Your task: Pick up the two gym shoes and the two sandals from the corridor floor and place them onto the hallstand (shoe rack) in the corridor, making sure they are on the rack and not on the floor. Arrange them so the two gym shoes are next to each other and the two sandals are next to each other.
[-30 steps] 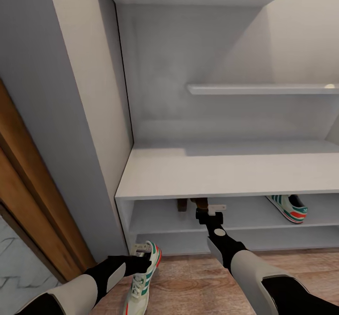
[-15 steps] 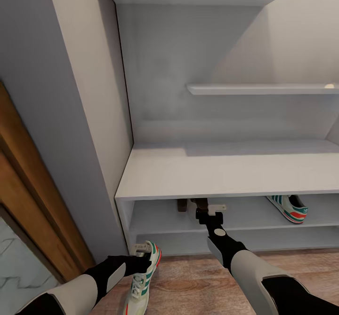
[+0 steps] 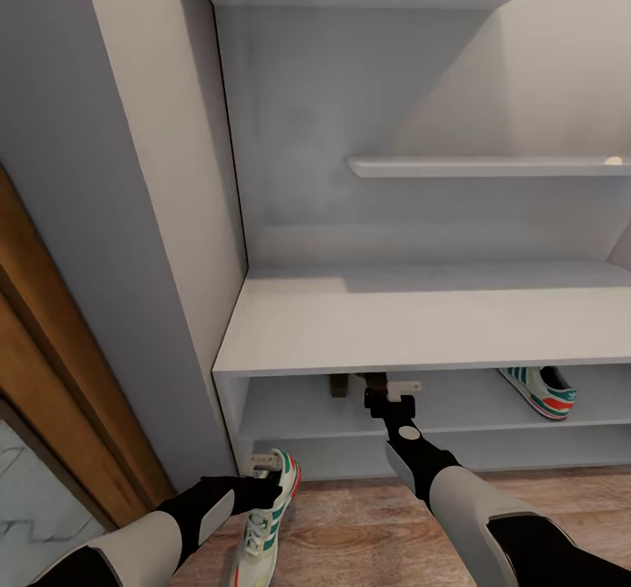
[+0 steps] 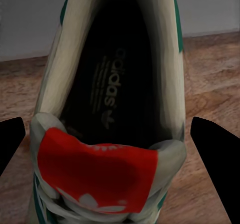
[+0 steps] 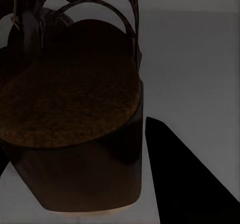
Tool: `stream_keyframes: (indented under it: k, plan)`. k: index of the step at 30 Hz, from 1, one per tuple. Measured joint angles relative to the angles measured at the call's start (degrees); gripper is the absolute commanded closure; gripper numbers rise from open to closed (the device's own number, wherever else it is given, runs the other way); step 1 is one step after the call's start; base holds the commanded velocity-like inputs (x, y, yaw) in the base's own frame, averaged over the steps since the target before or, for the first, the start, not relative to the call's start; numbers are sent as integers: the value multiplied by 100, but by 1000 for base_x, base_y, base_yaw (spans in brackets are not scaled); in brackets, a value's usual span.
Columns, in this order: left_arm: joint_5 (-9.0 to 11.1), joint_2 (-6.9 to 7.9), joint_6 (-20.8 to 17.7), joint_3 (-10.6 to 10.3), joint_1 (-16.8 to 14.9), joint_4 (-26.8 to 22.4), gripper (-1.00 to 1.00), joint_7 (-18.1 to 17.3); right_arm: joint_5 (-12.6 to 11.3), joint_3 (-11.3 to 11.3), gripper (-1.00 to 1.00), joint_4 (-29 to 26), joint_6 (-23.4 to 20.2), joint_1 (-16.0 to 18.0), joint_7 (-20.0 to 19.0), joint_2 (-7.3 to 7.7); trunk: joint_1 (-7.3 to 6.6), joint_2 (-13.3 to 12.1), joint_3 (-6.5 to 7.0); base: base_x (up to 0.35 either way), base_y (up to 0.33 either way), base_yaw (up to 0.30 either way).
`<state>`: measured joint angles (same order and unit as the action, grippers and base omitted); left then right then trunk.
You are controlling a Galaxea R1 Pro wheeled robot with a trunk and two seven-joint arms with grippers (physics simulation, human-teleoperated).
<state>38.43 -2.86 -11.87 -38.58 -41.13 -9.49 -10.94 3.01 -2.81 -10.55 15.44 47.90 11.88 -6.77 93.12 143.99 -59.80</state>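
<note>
One gym shoe [image 3: 265,517] on floor [image 3: 350,526], left gripper [image 3: 263,482] astride.

A brown sandal [image 5: 70,129] sits heel-first on a pale grey shelf [image 5: 195,68], dark straps arching over its insole. One black fingertip [image 5: 190,179] lies just beside the heel.

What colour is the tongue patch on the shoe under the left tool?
Red-orange with a white logo, on the shoe; clearest in the left wrist view.
</note>
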Motion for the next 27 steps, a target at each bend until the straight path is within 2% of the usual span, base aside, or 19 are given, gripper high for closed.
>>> stream_keyframes:
  k: [27]
  plan:
    - [-1, -4, 0, 0, 0, 0, 100, 3, 0, 9, 100, 8, 9, 0, 0, 0, 0, 0, 0, 0, 0, 0]
